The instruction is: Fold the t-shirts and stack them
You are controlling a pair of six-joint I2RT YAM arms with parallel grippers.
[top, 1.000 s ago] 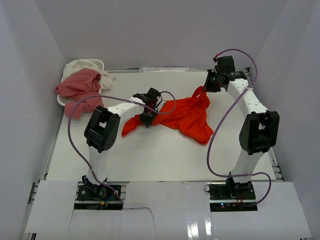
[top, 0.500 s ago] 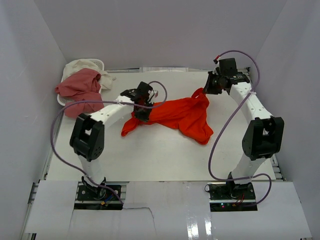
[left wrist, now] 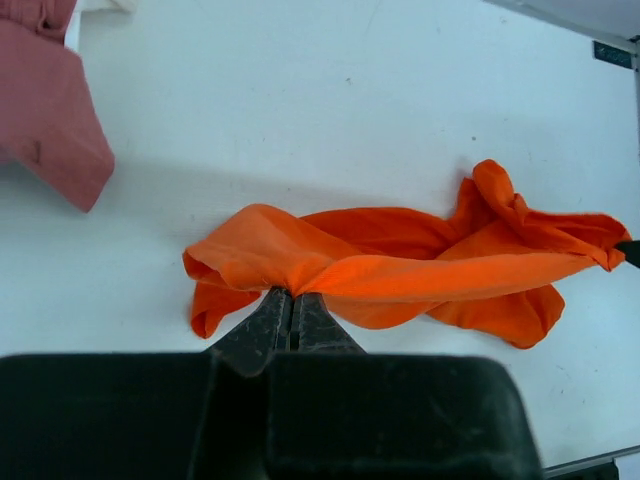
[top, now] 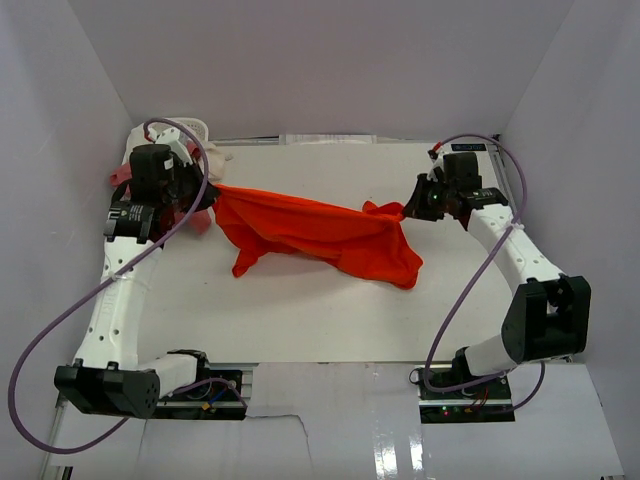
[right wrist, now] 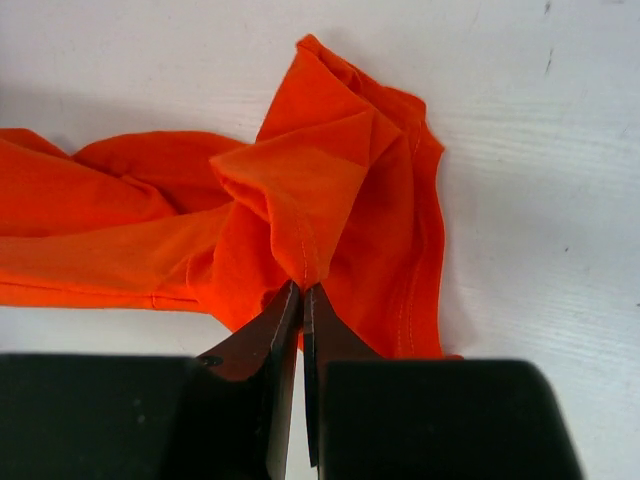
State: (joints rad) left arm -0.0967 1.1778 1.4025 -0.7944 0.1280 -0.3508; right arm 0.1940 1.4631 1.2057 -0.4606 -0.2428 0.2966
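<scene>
T-shirt [top: 320, 235] spans left pincer [top: 211, 190] to right pincer [top: 405, 209].

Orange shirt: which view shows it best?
Top external: the whole orange shirt shows, stretched out lengthwise. Left wrist shows it foreshortened from one end; right wrist shows the pinched corner and much of the shirt around it.

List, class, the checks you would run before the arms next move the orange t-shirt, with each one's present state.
1. Left pincer shut on the orange t-shirt: ok.
2. Right pincer shut on its other end: ok.
3. Shirt pulled out between them: ok.
4. Fabric flat, untwisted: not ok, bunched.
5. Pink t-shirt apart from it: ok.
6. Which shirt parts are gripped: cannot tell.
</scene>
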